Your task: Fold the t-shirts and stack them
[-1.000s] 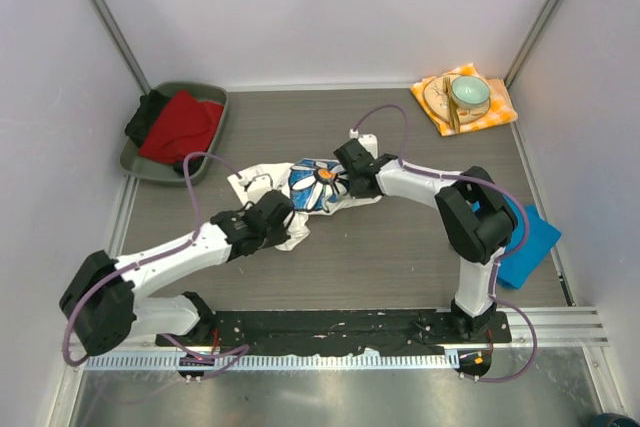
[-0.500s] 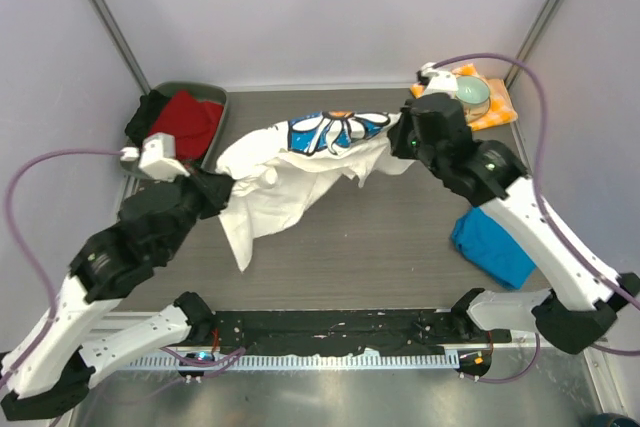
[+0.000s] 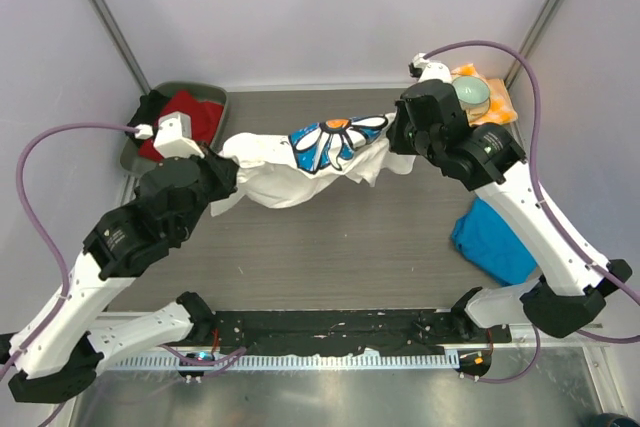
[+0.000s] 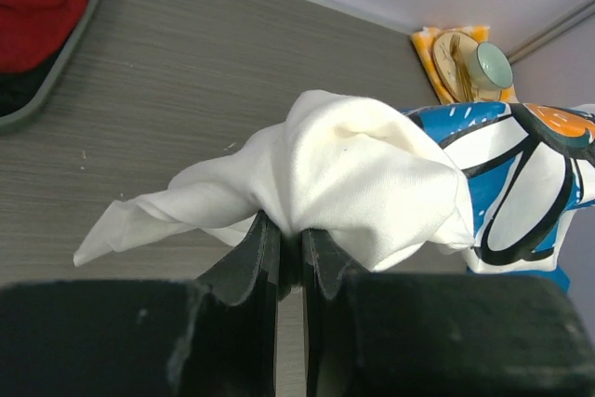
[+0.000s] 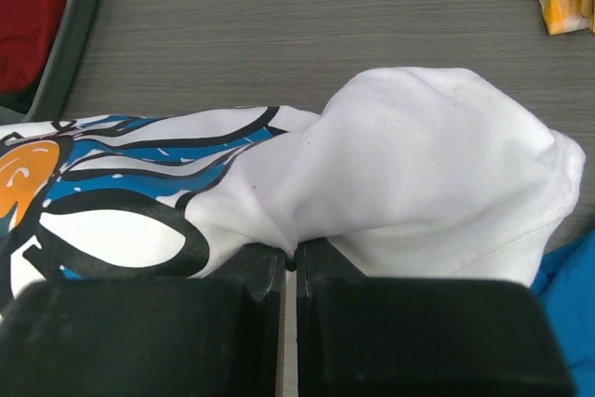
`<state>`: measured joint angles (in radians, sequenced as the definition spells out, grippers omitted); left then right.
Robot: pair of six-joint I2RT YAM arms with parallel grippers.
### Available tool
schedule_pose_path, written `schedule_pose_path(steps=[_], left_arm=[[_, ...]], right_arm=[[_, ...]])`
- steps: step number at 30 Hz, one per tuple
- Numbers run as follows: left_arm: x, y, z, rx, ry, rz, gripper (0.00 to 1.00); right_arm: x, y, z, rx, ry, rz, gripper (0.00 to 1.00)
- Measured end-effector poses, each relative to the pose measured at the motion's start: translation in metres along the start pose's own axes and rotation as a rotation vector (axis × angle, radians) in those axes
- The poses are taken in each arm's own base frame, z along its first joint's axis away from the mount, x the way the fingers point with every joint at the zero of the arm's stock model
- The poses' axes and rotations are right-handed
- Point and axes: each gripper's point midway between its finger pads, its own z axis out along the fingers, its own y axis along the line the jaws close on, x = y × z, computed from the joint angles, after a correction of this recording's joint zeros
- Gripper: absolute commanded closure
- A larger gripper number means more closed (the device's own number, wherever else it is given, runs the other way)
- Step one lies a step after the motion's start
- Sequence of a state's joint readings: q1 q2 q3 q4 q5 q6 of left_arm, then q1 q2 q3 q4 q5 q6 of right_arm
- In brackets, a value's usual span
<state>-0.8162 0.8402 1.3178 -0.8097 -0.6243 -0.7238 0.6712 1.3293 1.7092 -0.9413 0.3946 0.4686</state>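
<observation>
The white daisy t-shirt hangs stretched in the air between both arms, its blue-and-orange print facing up. My left gripper is shut on the shirt's left end; in the left wrist view the white cloth bunches out of that gripper. My right gripper is shut on the shirt's right end, where white cloth wells up from the pinched gripper. The plain blue t-shirt lies folded on the table at the right, partly under the right arm.
A dark green tray holding red and black cloth sits at the back left. An orange-and-white checked napkin with a plate and a green cup lies at the back right. White walls close in the table.
Both arms lifted the daisy shirt off the table and pulled it apart. In the last half second the hanging cloth drew up and the shirt now stretches more tautly between the grippers.
</observation>
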Motion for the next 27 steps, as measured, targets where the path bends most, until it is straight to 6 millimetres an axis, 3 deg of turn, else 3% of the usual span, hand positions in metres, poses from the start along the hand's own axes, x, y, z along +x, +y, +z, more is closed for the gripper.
schedule_pose_path(steps=[3, 7, 11, 17, 22, 23, 24, 25, 26, 27], left_arm=[[0.007, -0.006, 0.003, 0.021, 0.032, 0.007, 1.0], [-0.003, -0.021, -0.009, 0.099, 0.041, -0.028, 1.0], [-0.023, -0.038, -0.028, 0.203, 0.021, -0.085, 1.0], [-0.029, -0.054, -0.057, 0.378, 0.024, -0.143, 1.0], [-0.018, -0.047, -0.06, 0.387, 0.037, -0.172, 0.99], [-0.012, -0.045, -0.055, 0.37, 0.047, -0.165, 0.95], [-0.006, -0.043, -0.049, 0.348, 0.057, -0.155, 0.72], [0.003, -0.041, -0.035, 0.301, 0.071, -0.132, 0.51], [0.005, -0.041, -0.031, 0.29, 0.076, -0.126, 0.28], [0.012, -0.039, -0.017, 0.244, 0.086, -0.098, 0.0]], right_arm=[[0.007, -0.003, -0.004, 0.001, 0.028, -0.011, 0.99], [0.002, -0.008, -0.025, -0.021, 0.012, -0.001, 0.99], [-0.013, -0.01, -0.055, -0.074, -0.044, 0.028, 0.99], [-0.026, -0.016, -0.103, -0.168, -0.128, 0.07, 0.99], [-0.022, -0.013, -0.106, -0.198, -0.118, 0.069, 0.99], [-0.019, -0.013, -0.099, -0.186, -0.104, 0.063, 0.99], [-0.015, -0.012, -0.09, -0.17, -0.091, 0.057, 0.92], [-0.008, -0.012, -0.073, -0.137, -0.063, 0.046, 0.75], [-0.002, -0.012, -0.058, -0.106, -0.037, 0.036, 0.65], [0.007, -0.013, -0.036, -0.068, -0.001, 0.024, 0.48]])
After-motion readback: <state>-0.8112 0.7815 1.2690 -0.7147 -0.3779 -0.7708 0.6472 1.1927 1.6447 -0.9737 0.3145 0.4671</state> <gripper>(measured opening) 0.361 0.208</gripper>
